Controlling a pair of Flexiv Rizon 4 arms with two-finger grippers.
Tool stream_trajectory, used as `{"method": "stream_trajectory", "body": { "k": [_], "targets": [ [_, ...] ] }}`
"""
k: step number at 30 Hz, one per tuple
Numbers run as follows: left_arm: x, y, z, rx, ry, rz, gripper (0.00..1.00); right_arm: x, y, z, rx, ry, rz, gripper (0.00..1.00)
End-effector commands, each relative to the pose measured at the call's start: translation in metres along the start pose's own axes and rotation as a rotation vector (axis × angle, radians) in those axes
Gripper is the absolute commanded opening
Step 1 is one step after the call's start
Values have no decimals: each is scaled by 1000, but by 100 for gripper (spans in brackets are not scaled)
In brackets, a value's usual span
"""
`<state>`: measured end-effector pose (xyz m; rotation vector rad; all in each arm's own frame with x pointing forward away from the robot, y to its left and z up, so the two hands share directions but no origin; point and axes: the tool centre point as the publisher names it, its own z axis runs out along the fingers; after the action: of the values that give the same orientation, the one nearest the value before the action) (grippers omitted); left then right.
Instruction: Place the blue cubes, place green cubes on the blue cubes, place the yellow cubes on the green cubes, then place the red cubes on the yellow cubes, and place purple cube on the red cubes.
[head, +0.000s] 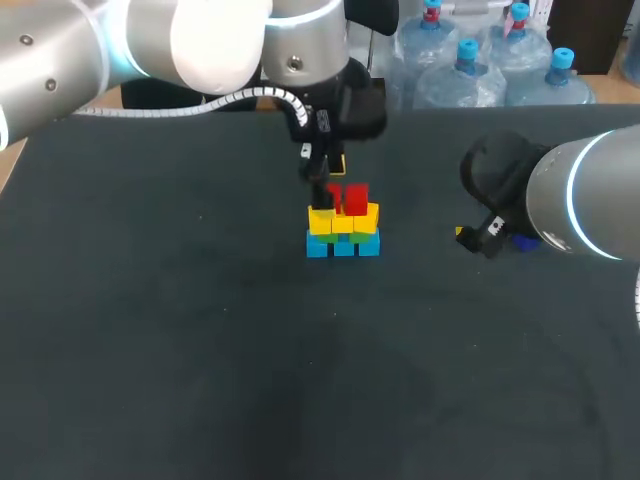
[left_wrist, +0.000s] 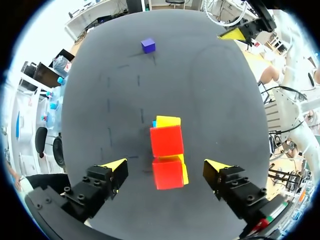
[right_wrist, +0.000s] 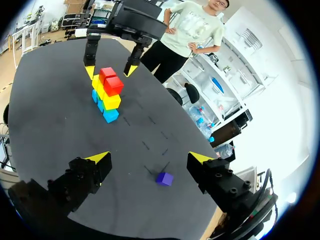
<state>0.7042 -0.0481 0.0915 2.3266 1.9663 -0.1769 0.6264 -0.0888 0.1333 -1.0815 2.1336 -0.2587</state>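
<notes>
The left gripper (left_wrist: 165, 169) hangs open over the stack (head: 343, 230), two red cubes (left_wrist: 167, 141) on top (it touches neither). The right gripper (right_wrist: 150, 159) is open too, the purple cube (right_wrist: 164, 178) lying just ahead.

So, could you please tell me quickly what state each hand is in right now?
Left hand: open, either side of the red cubes, not touching them.
Right hand: open and empty, with the purple cube ahead of it.
</notes>
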Motion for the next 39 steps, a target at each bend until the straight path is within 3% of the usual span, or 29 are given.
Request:
{"method": "stream_trajectory", "body": {
  "k": [1,5,10,13,19,21,23,25,27,33,35,37,39],
  "targets": [
    [-1,-4,-5,-28,-18,15,100,2,1,0,4,-7,2,100],
    [3,-5,-28,-52,-16,16,100,2,1,0,4,-7,2,100],
    [26,-13,-81,-123,-9,-40,100,2,1,0,4,-7,2,100],
    [48,-24,-116,-189,-6,-97,100,2,1,0,4,-7,2,100],
    [80,-53,-141,-282,46,-232,100,2,1,0,4,-7,2,100],
    [90,-63,-140,-325,103,-283,100,2,1,0,4,-7,2,100],
    [98,-72,-135,-339,32,-351,100,2,1,0,4,-7,2,100],
    [104,-82,-123,-352,48,-392,100,2,1,0,4,-7,2,100],
    [110,-92,-117,-387,-5,-444,100,2,1,0,4,-7,2,100],
    [101,-108,-99,-427,-74,-399,100,2,1,0,4,-7,2,100],
    [94,-108,-93,-421,-52,-337,100,2,1,0,4,-7,2,100],
    [87,-106,-88,-425,-98,-303,100,2,1,0,4,-7,2,100],
    [76,-103,-84,-429,-81,-254,100,2,1,0,4,-7,2,100]
  ]
}}
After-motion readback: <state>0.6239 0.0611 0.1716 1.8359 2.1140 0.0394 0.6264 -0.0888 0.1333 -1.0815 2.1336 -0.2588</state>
